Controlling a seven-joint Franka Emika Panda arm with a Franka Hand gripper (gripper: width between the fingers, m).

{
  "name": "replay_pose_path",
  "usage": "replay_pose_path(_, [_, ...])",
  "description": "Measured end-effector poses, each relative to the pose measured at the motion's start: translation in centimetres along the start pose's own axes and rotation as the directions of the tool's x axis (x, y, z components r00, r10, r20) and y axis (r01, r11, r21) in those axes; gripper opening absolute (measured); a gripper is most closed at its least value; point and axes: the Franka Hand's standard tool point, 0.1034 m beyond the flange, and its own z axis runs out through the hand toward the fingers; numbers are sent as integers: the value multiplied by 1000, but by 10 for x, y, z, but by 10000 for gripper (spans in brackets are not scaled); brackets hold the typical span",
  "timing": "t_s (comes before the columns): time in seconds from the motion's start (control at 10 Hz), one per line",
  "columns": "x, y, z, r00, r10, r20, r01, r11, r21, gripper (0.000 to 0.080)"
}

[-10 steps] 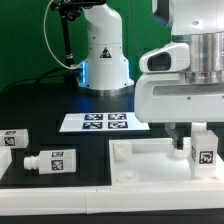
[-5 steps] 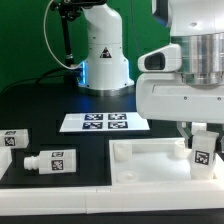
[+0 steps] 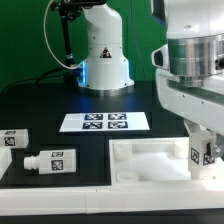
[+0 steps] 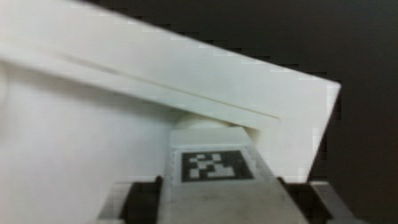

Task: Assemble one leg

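Your arm hung over the tray-like top's corner with one leg clamped in the gripper.

On the black surface [image 3: 60,100], the white tray-like top [image 3: 150,158] lay toward the exterior view's right, the marker board [image 3: 105,122] behind it. Your gripper [image 3: 207,150] was closed on the leg [image 3: 203,154], fingers [image 4: 143,200] flanking its tagged face, just at the top's corner. Two more legs [image 3: 48,160] [image 3: 14,139] lay well apart from it, at the exterior view's left.
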Motion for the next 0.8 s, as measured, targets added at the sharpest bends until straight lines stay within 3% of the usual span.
replay_pose_path(0.1, [-1,-1,0,992,126,7,-126,992,-3,288])
replay_pose_path(0.3, [-1,-2,0,926,376,27,-376,926,17,288])
replay_pose_path(0.7, [-1,-2,1,888,459,33,-460,888,16,288])
replay_pose_path(0.8, [-1,-2,2,888,458,32,-459,889,16,397])
